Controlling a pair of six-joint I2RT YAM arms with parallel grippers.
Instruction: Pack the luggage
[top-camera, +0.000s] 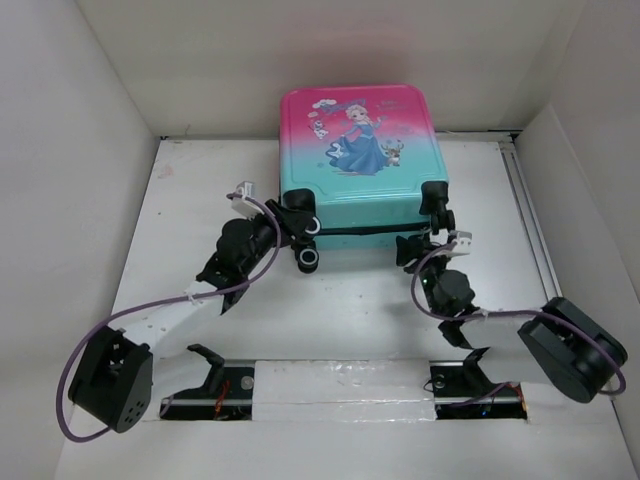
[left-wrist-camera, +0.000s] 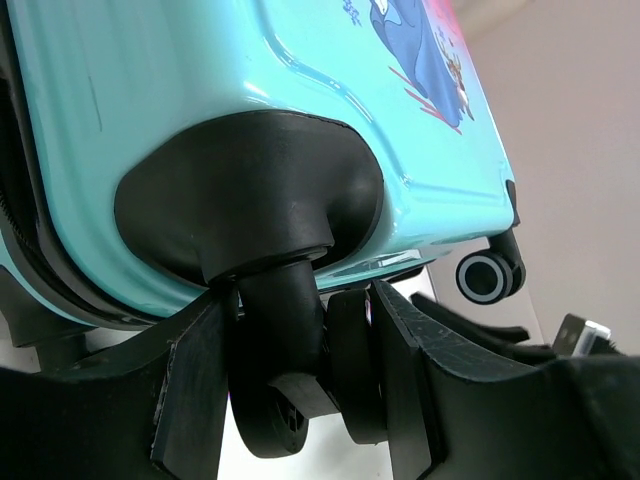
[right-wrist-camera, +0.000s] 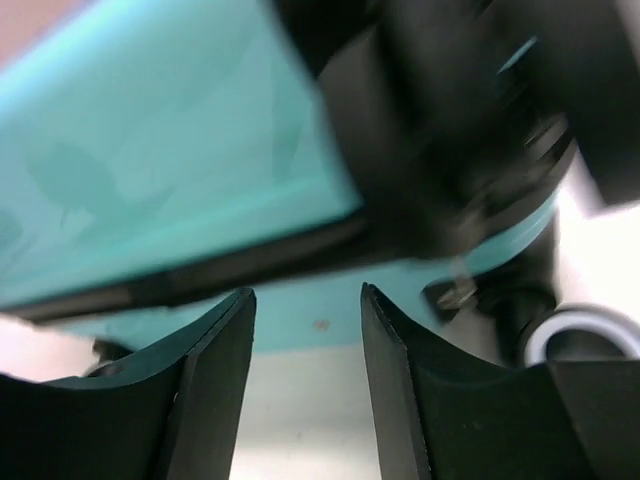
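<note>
We saw the suitcase flat by the worktop's far edge, left claw clamped on a wheel, right claw open, empty.

Luggage: pink-to-teal gradient, cartoon princess in blue dress, black trim. Wheel black with white ring. Tabletop white. Arms black.

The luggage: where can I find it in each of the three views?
Top external: luggage upper centre, picture side up.
Left wrist: its teal shell fills the upper left.
Right wrist: the teal shell, blurred, crosses the upper left.
Shared landmark: the black trim band around the shell.
</note>
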